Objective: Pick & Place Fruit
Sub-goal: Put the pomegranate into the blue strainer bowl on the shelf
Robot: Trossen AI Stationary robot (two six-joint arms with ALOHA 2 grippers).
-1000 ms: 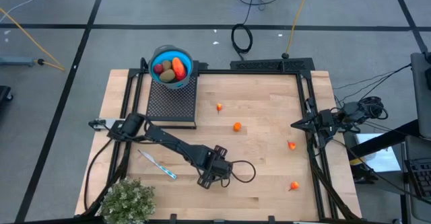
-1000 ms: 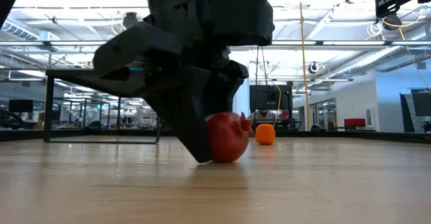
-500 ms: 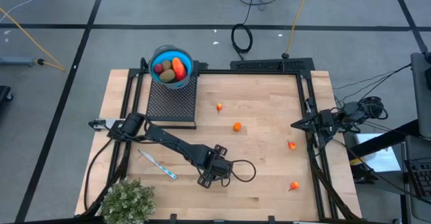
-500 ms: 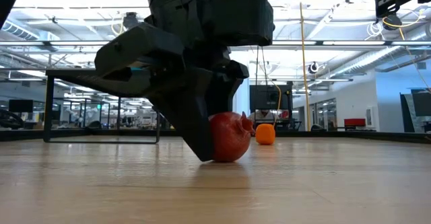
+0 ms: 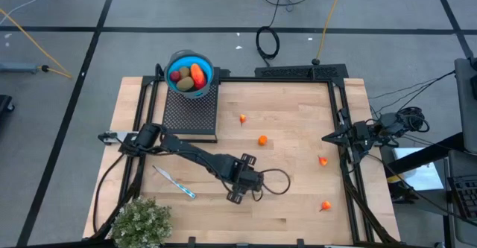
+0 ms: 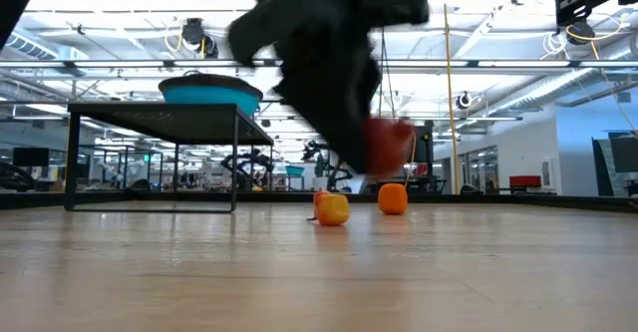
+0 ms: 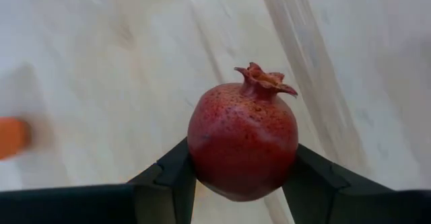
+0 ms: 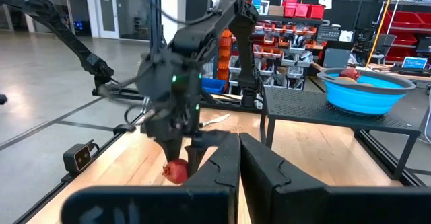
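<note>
Red and speckled, a toy pomegranate [image 7: 242, 140] sits clamped between the two dark fingers [image 7: 172, 177] of the left claw [image 5: 244, 185], its little crown pointing away from the wrist; in the low view the fruit [image 6: 387, 145] hangs clear above the wood, lifted off the worktop [image 5: 298, 121]. From above, that claw is over the worktop's middle, nearer the front edge than the back, with a loop of dark cable [image 5: 277, 182] just beside it. Outward from there, a small orange ball [image 5: 262, 139] lies on the wood toward the centre, a tinier orange piece [image 5: 243, 118] lies farther toward the back edge, and two more red-orange pieces lie near the right edge, one [image 5: 323, 160] about halfway along it and one [image 5: 326, 205] closer to the front right corner. A thin blue-and-white stick [image 5: 175, 182] lies near the left edge, and a bushy green plant [image 5: 141, 222] fills the front left corner. At the back left corner a black mesh stand [image 5: 189, 112] adjoins a blue bowl [image 5: 190, 72] that already holds a red round, olive-brown ovals and a longer red-orange piece. The right claw [image 5: 328, 138] waits at the right edge of the worktop, its fingers [image 8: 222, 167] pressed together on nothing.
</note>
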